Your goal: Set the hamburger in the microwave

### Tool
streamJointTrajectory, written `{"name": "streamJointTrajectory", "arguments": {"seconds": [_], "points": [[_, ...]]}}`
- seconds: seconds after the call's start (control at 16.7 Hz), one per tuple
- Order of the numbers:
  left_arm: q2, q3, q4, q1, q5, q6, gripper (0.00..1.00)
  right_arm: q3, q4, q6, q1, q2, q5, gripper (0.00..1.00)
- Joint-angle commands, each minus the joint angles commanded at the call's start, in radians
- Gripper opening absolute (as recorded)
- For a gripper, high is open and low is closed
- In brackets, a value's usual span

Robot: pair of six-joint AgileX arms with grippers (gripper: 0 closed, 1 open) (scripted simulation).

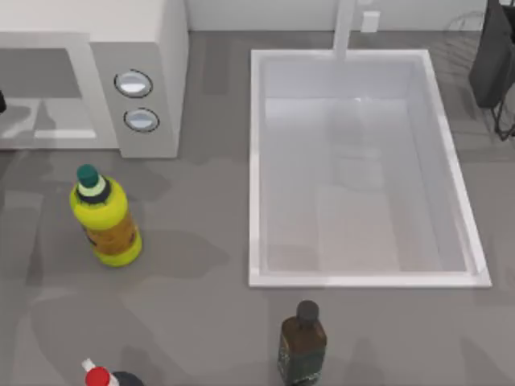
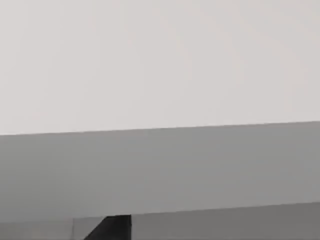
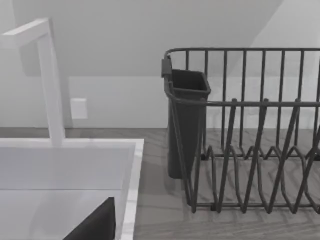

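- Step in hand: I judge the hamburger to be at or inside the microwave (image 1: 92,76), at the table's upper left; I cannot see the bun, so I cannot confirm where it lies.
- Left arm: at the far left edge beside the microwave front; its wrist view faces plain pale and grey surfaces. Jaw state: cannot tell.
- Right arm: out of the top view, facing the dish rack (image 3: 250,135). Jaw state: cannot tell.
- Next move, my judgement: confirm the bun is in the cavity before the left arm backs out.
- Containers:
- sink basin (image 1: 257,161), nothing visible inside.
- rack's dark cutlery cup (image 3: 185,120), contents unseen.
- yellow bottle (image 1: 106,217), standing on the table.
- dark bottle (image 1: 302,344), upright.
- red-capped bottle (image 1: 98,375), at the lower edge.
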Motion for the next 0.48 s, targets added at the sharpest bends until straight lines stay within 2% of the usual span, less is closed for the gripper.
{"name": "streamJointTrajectory", "arguments": {"seconds": [0.48], "points": [[-0.389, -0.496, 0.02, 0.181, 0.174, 0.054, 1.0, 0.0, 0.0, 0.0, 0.0, 0.0, 0.0, 1.0]]}}
